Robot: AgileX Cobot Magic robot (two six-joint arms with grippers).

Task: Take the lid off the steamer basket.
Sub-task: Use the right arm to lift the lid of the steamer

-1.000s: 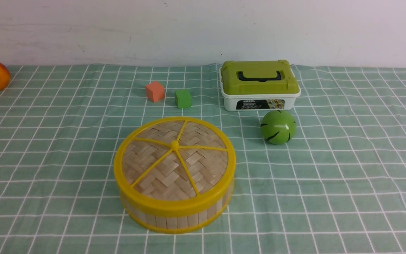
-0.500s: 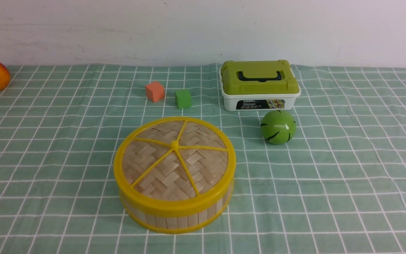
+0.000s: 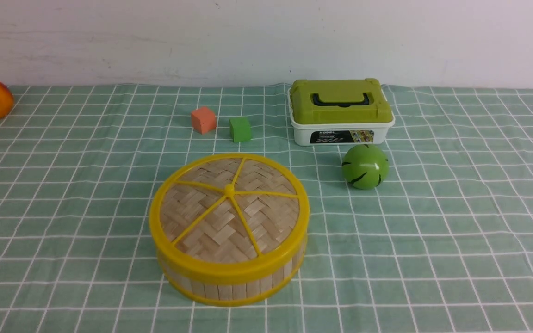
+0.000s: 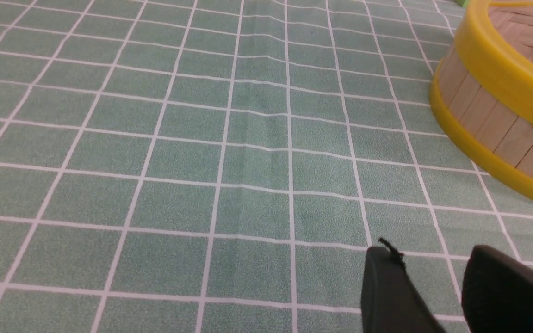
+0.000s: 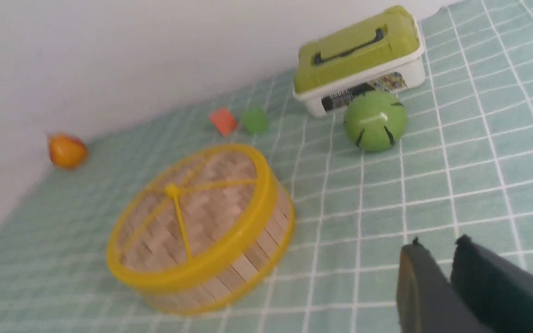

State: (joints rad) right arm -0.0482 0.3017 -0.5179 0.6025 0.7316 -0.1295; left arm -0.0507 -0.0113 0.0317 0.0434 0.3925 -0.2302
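Both tools show only up close, by the basket
Wrist views show the left tool (image 4: 426,252) slightly parted, the right tool (image 5: 437,245) narrow; the front view shows the lidded basket (image 3: 229,290).

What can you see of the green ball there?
The green ball is round and glossy, like smooth plastic, with dark curved marks on its skin and bright glints. It looks whole. It rests on the checked cloth, just in front of the green-lidded box, right of the steamer basket. No fingers touch it.
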